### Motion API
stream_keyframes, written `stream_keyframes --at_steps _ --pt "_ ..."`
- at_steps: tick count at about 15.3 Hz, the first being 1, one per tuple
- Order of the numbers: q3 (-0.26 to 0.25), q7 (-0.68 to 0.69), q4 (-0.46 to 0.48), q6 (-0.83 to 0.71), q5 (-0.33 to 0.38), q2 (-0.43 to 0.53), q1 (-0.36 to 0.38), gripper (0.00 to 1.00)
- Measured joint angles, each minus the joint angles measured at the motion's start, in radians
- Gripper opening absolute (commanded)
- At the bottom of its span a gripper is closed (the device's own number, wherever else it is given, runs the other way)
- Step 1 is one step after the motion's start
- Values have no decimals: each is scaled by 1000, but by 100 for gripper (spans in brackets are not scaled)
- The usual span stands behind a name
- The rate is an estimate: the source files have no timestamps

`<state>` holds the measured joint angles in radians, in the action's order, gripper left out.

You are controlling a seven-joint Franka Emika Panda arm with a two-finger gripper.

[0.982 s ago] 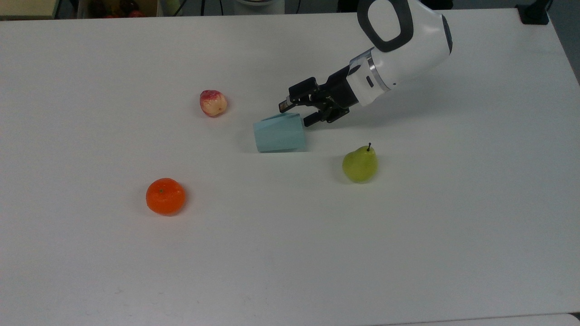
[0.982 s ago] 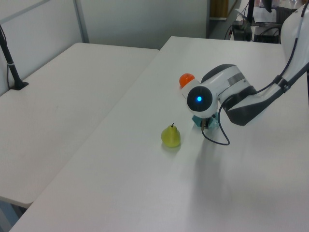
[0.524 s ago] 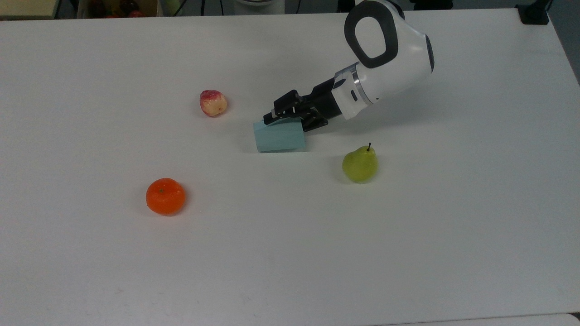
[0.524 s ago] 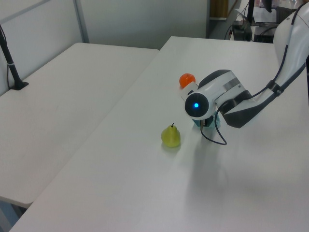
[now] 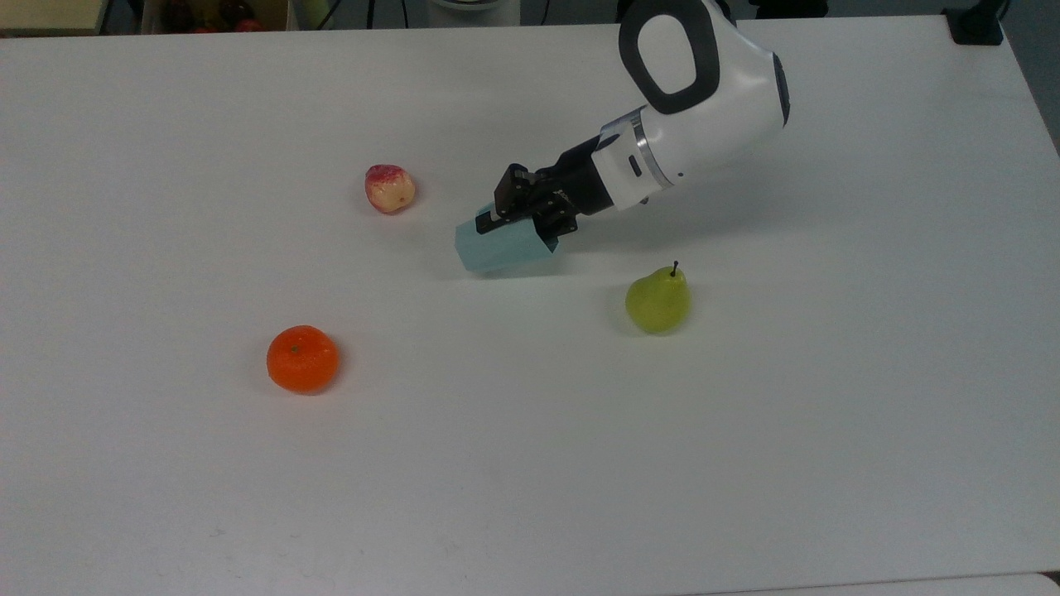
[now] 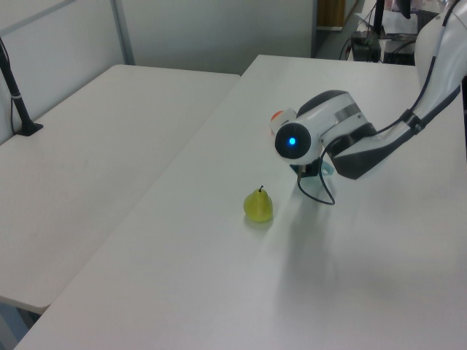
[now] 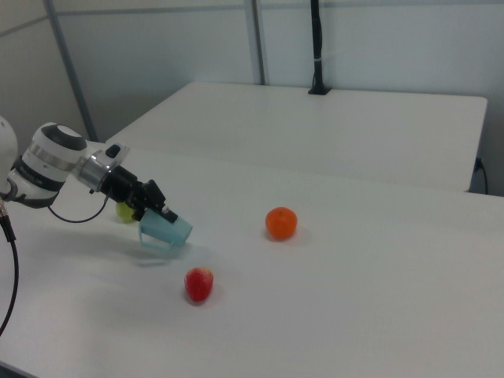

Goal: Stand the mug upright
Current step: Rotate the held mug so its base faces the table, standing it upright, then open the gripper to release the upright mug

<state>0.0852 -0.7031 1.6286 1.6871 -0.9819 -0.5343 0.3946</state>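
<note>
One thing decides our next move: the mug [image 5: 505, 247] lies tilted on the desk [image 5: 530, 463], its long axis running toward the top view's lower left, base that way and rim toward the gripper [image 5: 530, 217]. Our fingers look clamped on the rim end (one seemingly inside the mouth, though we cannot be sure). In the right view the mug [image 7: 167, 228] hangs off the gripper [image 7: 153, 211], handle low, between pear [image 5: 658, 300] and peach [image 5: 389, 188]. We judge a wrist rotation must swing the base down.

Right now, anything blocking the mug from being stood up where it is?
Nothing visible. The gripper is already on the mug, which is tilted. The nearest things, the pear, the peach and the orange, all sit well apart on the table.
</note>
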Motion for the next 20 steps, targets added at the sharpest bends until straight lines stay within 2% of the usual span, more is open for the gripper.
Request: stream_keyframes --at_steps 3,5,7,11,15,17,20 --pt "0 6 -2 0 31 37 -36 0" --pt "0 42 -2 0 80 67 -61 0" --pt "0 126 -4 2 190 102 -90 0" --pt "0 315 -18 91 468 155 -136 0" --pt "0 508 -12 197 722 158 -163 2" --pt "0 616 4 238 799 149 -179 3" --pt "0 729 28 313 832 126 -200 12"
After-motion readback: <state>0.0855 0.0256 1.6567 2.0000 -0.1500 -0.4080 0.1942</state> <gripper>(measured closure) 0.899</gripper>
